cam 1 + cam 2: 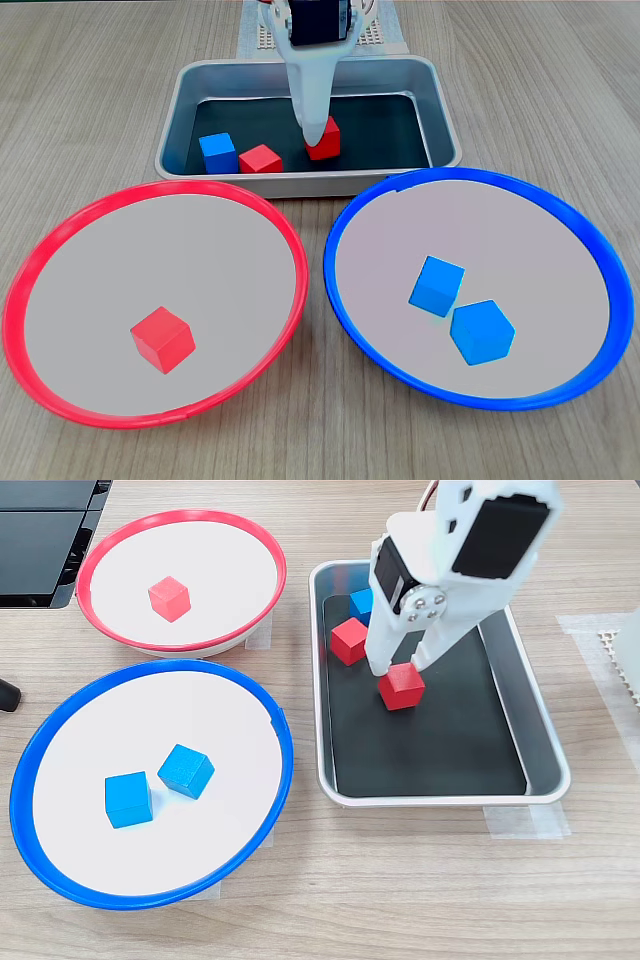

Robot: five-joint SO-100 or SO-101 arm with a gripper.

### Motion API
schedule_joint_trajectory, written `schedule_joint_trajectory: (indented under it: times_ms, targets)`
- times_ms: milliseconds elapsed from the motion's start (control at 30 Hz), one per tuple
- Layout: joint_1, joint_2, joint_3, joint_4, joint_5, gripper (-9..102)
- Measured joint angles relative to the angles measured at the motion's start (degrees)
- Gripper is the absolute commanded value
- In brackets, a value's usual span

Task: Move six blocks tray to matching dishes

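The grey tray holds a blue block, a red block and a second red block. My gripper reaches down into the tray, its white fingers closed on the sides of that second red block, which looks low over the dark bottom. One red block lies in the red-rimmed dish. Two blue blocks lie in the blue-rimmed dish.
A white perforated mat lies past the tray beside the arm's base. A black flat device sits by the red-rimmed dish, and a small dark object is at the table's edge. Both dishes stand close to the tray on the wooden table.
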Motion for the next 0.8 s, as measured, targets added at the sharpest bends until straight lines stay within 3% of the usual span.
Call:
schedule_joint_trajectory:
  times_ms: [200, 300, 467, 567, 733, 800]
  targets:
    - [3.87, 5.98, -7.73, 3.69, 20.65, 0]
    - [4.83, 4.83, -12.04, 2.20, 25.84, 0]
    - [9.14, -7.65, -24.61, -3.34, 28.13, 1]
    - [11.25, -17.14, -33.93, -7.73, 26.98, 20]
    - [13.54, -23.91, -41.48, -11.78, 25.84, 20]
    - [13.97, -23.82, -41.66, -11.95, 24.87, 16]
